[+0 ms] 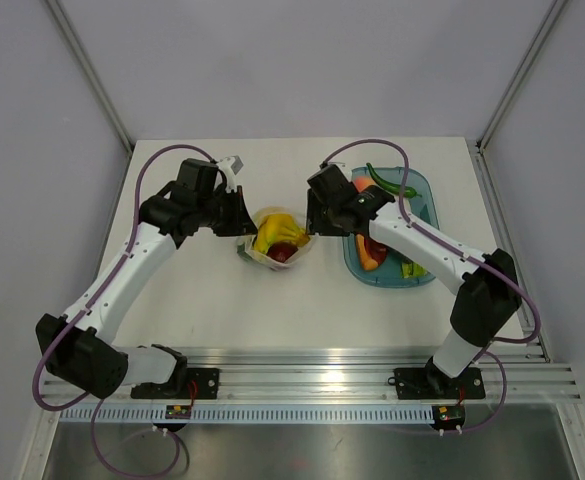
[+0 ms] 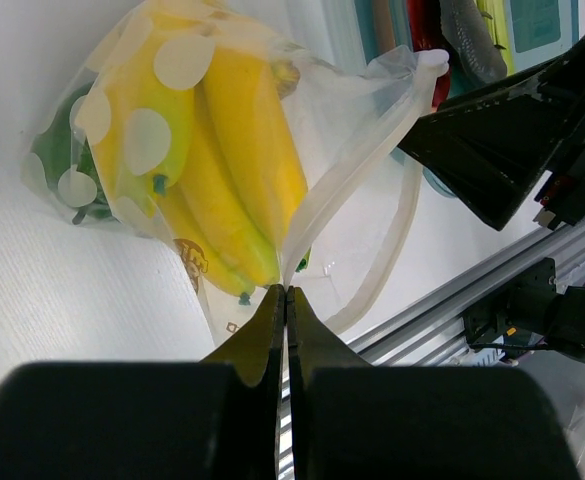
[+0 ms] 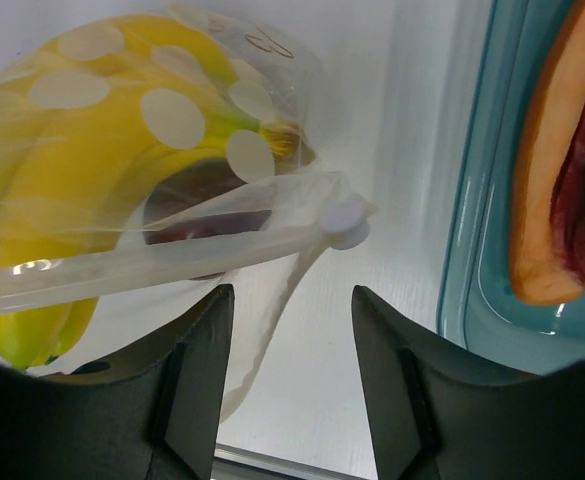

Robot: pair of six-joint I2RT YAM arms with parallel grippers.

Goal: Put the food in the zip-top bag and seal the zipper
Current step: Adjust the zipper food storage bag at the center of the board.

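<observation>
**Zip-top bag (image 1: 277,243) at the middle of the table (image 1: 202,300), spanned between the two arms.** The bag holds the banana bunch (image 2: 222,170), the dark red apple (image 3: 187,200) and, on the side away from its mouth, the green round fruit (image 2: 57,150). The zipper (image 3: 172,255) runs along the bag's mouth, its long axis leading from one gripper to the other. In the left wrist view its two strips stand apart, so the mouth is judged unsealed. The left gripper (image 2: 285,292) is at the bag's left end, its fingers closed flat on the film at the mouth corner. The right gripper (image 3: 290,295) is at the bag's right end, with its jaws apart and holding nothing. The zipper's end, with its round white tab (image 3: 347,220), lies just ahead of the fingertips and slightly toward one finger, and a loose fold of film hangs into the gap. The right arm is thus the nearer to the free end. The coming move probably turns on bringing that end squarely between the jaws, across the strip's long axis. To the bag's right, beyond the right gripper, the teal tray (image 1: 422,178) carries an orange piece (image 3: 537,180) and green pieces (image 1: 384,180). The tray lies near the bag's right end and could be knocked by a sideways move.
</observation>
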